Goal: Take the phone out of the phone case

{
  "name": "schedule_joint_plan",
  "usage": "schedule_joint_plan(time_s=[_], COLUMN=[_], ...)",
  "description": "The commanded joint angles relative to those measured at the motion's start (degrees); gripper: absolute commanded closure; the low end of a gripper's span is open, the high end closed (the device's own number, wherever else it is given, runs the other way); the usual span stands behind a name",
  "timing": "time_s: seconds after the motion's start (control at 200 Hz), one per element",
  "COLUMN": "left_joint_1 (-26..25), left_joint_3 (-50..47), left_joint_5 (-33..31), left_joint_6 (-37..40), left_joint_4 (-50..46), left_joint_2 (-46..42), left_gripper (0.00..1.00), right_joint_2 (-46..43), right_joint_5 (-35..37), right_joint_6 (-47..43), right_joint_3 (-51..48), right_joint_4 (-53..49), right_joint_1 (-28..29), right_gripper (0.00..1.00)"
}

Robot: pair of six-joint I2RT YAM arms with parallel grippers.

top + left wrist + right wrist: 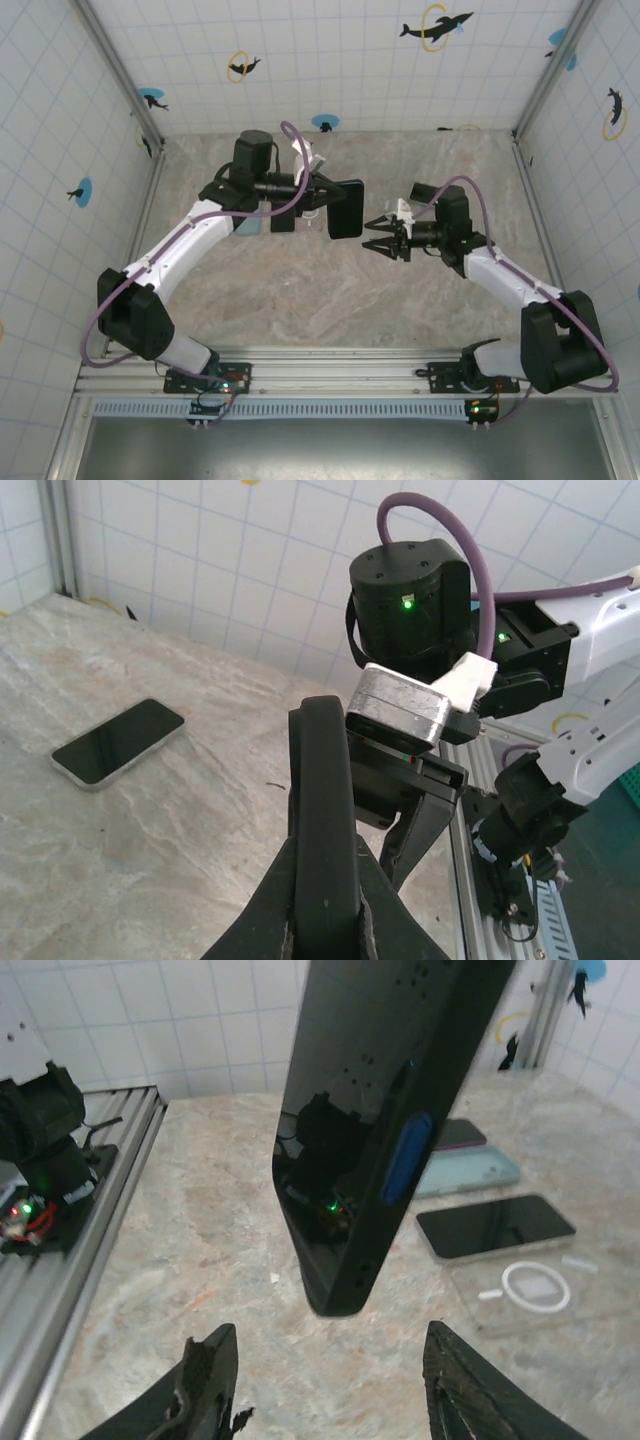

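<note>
Marbled table below. Left gripper clenches the black phone case on edge above the table's middle; right gripper gapes just beside. Right wrist view crops the case's top; possibly loaded, hard to tell.

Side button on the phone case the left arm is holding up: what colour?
Blue side button on the black phone case; clearest in the right wrist view.
</note>
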Motion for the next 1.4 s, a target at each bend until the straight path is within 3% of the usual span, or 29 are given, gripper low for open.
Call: schedule_joint_plan(time_s=[0.0,0.285,0.761,1.396], left_joint_1=[0.6,0.7,0.8,0.8], left_joint_3=[1.6,1.7,2.2,1.7], left_joint_5=[3.5,5.2,6.4,8.3], left_joint_6=[2.2,-1.4,-2.9,-5.8], left_joint_4=[0.4,2.7,3.9,5.8], left_joint_2=[-1.4,-1.3,-0.6,0.3], left_gripper=[1.0,1.0,1.0,1.0], right_joint_2=[1.1,3.1,3.6,4.4], right_joint_5=[-0.7,-1.9,-0.3,0.0], right_joint_6=[-2.5,-6.1,-11.3,-8.1], right_joint_3=[1.9,4.5,6.1,7.6], right_joint_4=[5.1,0.5,-5.6,-4.0], right_joint_1=[1.2,2.3,2.9,3.7], right_gripper=[0.53,0.73,0.75,0.77])
